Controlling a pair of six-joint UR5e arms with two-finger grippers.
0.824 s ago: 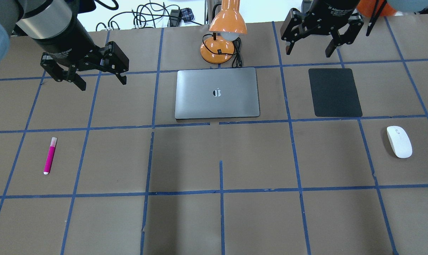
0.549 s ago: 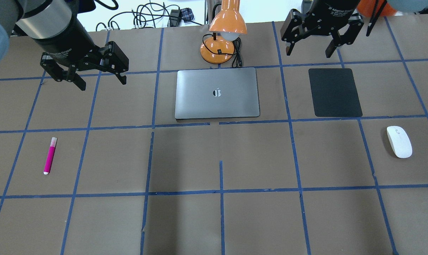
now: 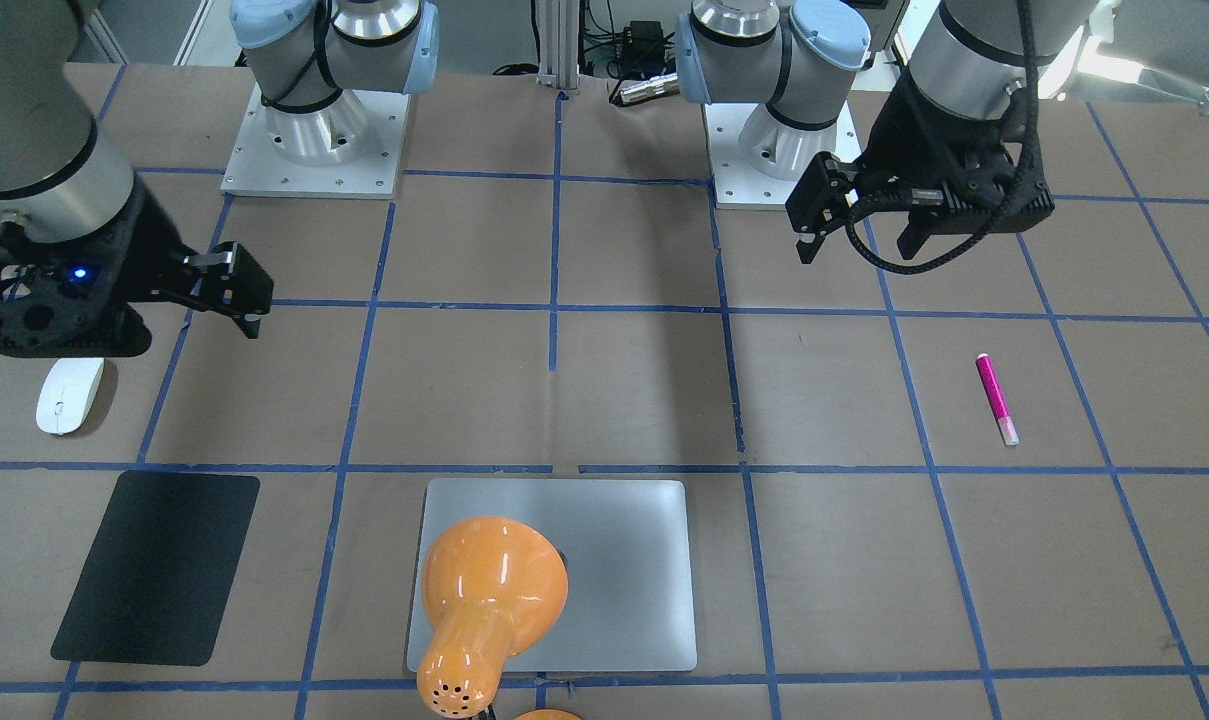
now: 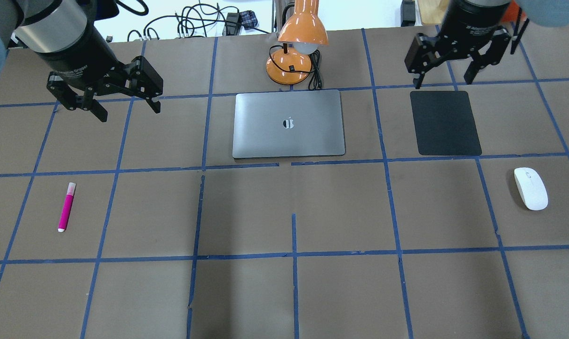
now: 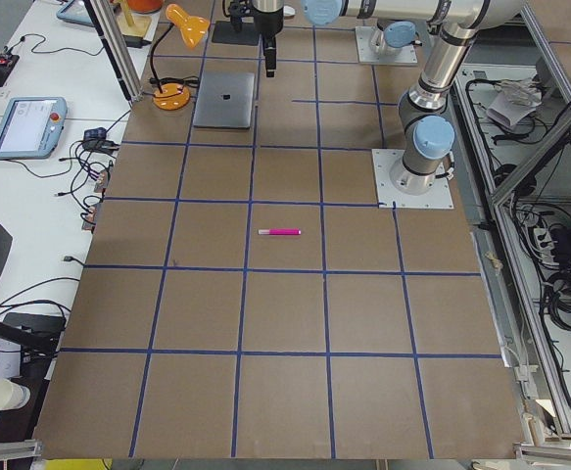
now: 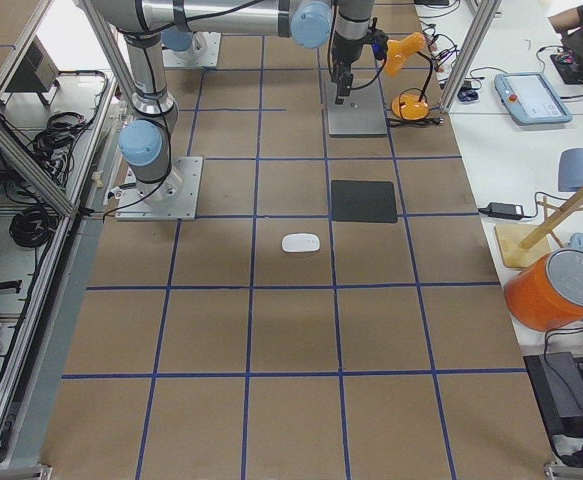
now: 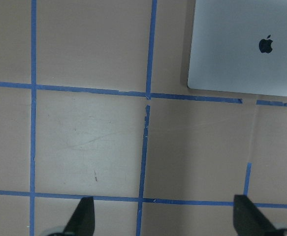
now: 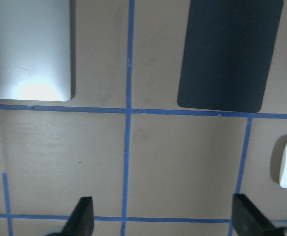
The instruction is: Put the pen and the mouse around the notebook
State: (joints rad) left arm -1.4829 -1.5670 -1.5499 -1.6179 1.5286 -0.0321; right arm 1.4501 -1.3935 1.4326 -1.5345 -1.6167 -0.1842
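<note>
Left gripper point(image 4: 128, 110) hovers high above the table point(image 4: 246, 212), jaws spread wide, nothing held. Right gripper point(image 4: 442, 82) is also wide open and empty. The notebook point(image 4: 289, 123) lies flat between the two grippers, inboard of each. The pen point(image 4: 67, 207) lies on the table outboard of the left gripper, to its left, well apart. The mouse point(image 4: 530, 188) sits outboard of the right gripper, to its right, with the black mat point(image 4: 445, 123) nearer that gripper. Fore-aft offsets cannot be fixed, as the views disagree.
</note>
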